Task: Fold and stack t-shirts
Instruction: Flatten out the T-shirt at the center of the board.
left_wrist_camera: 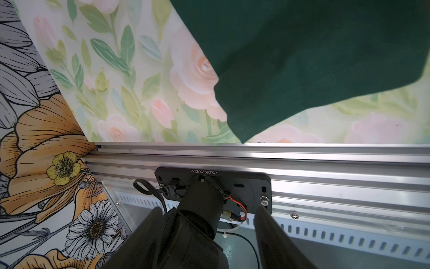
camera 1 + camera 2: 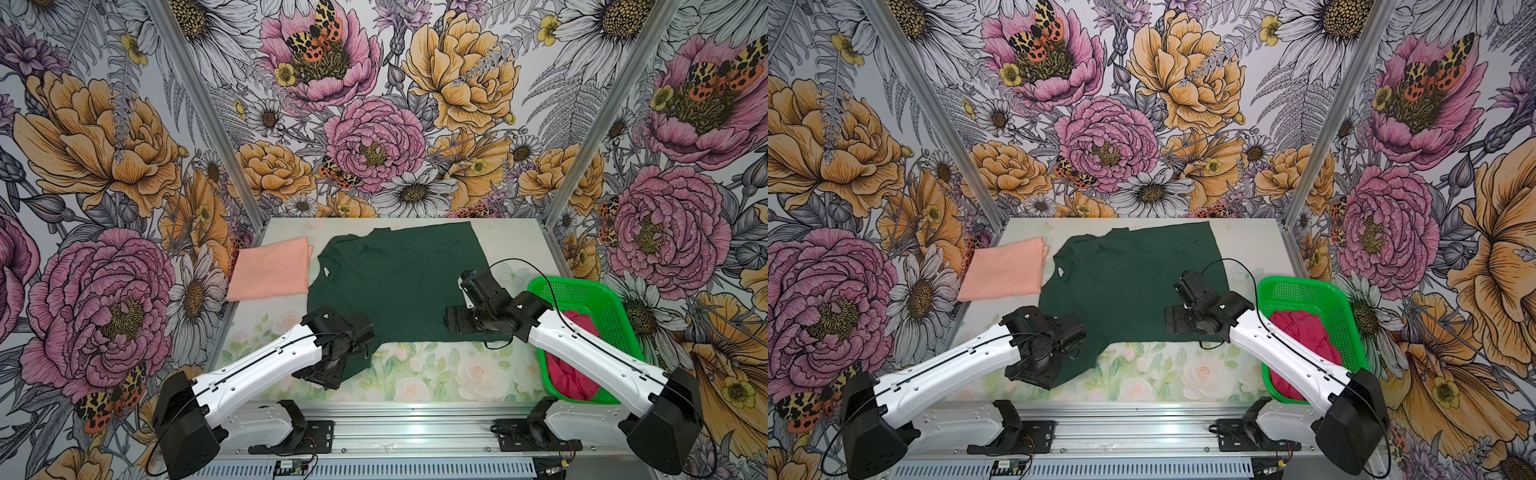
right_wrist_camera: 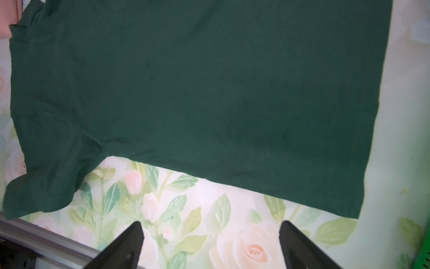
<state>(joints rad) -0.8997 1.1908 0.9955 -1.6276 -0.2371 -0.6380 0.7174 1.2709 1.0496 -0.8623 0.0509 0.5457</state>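
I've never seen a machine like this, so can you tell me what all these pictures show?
It's a robot with two arms, a left arm and a right arm, reaching over a table. Two pictures look down at everything from above. The other two come from little cameras on the arms' wrists, looking out past each claw. On the table a green shirt lies spread out, with a folded peach shirt beside it. A pink shirt is crumpled in a basket. The left claw and right claw are both open and hold nothing.
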